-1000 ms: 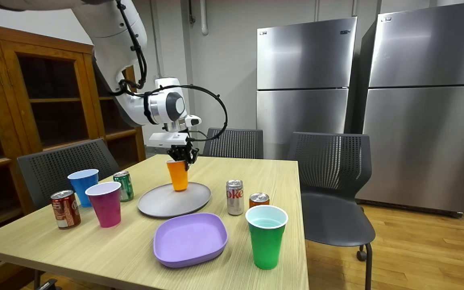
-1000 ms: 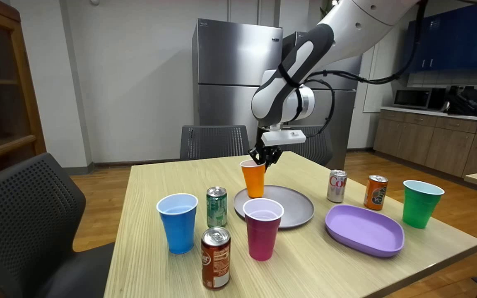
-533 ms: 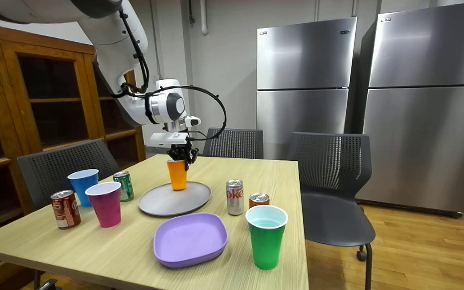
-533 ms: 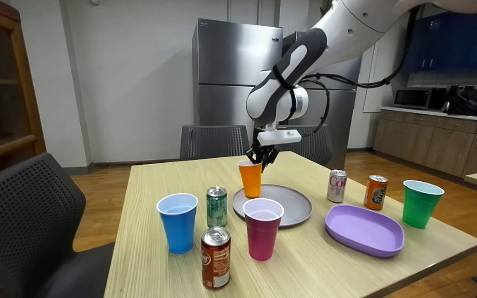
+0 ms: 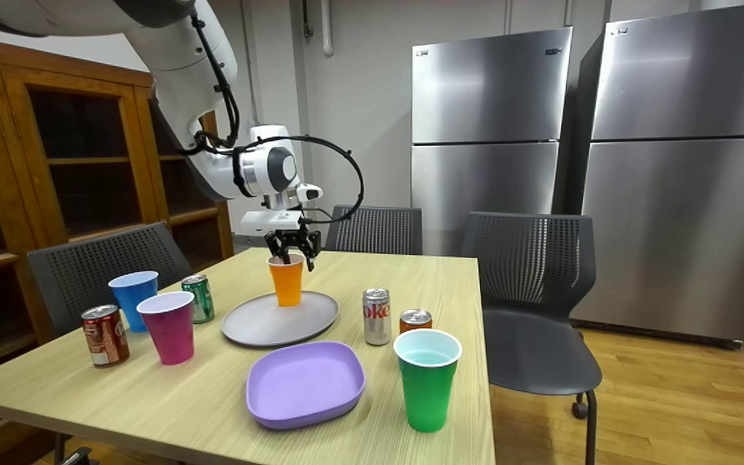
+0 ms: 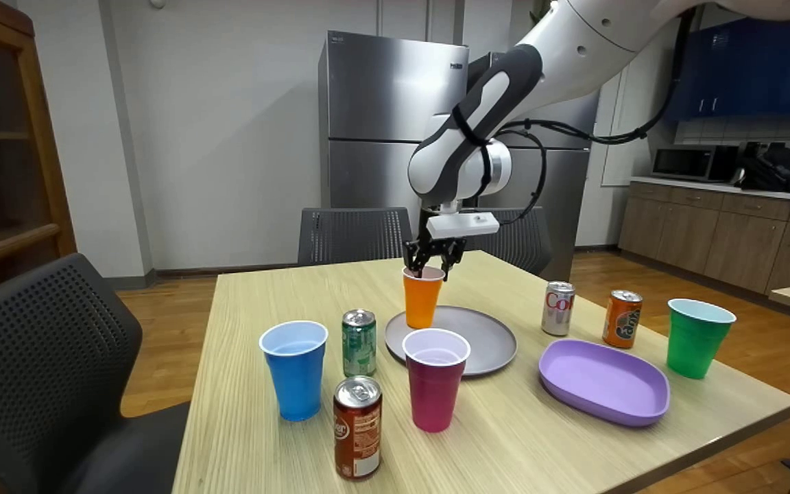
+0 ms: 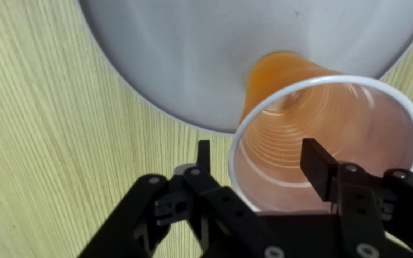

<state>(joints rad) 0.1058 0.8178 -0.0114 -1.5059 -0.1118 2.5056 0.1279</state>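
My tool (image 7: 259,160) grips nothing, its jaws apart, one inside the orange cup (image 6: 422,303), the other outside the rim; I can't tell if either touches. The cup stands below the tool, on the gray plate (image 6: 485,337) on the table (image 6: 299,293).

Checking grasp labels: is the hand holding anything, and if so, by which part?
Nothing is held: the hand is open, one jaw inside the orange plastic cup, the other outside its rim; the cup stands on the gray plate.

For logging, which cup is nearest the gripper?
The orange cup: the open gripper straddles its rim; the blue cup, magenta cup and green cup stand farther off.
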